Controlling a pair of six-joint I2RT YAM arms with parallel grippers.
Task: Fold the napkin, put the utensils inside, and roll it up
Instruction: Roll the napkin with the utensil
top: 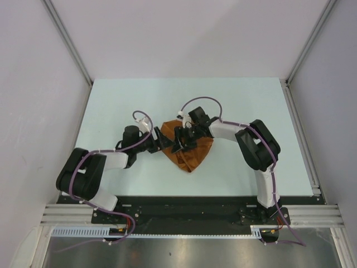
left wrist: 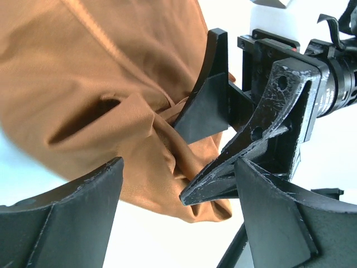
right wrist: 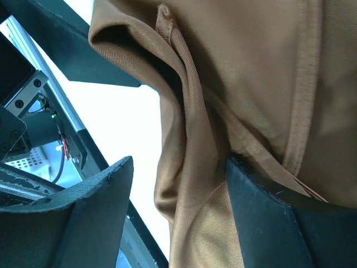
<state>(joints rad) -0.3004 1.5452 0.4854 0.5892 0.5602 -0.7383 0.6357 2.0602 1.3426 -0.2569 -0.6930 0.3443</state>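
Note:
The rust-brown napkin point(top: 191, 152) lies crumpled in a heap at the middle of the table. My left gripper point(top: 163, 143) is at its left edge, open wide and empty; in the left wrist view point(left wrist: 178, 167) a bunched corner of the napkin point(left wrist: 111, 84) lies between and ahead of its fingers. My right gripper point(top: 181, 141) is over the napkin's upper left part. It is open point(right wrist: 179, 162), with a hanging fold of the napkin point(right wrist: 234, 84) between its jaws and behind its right finger point(right wrist: 273, 223). The right gripper's fingers point(left wrist: 254, 148) show close ahead of my left gripper. No spoon is in view.
The pale table point(top: 111, 100) extends around the napkin on all sides. A metal rail point(top: 184, 215) runs along the near edge and another rail point(top: 301, 134) along the right side. White walls enclose the space.

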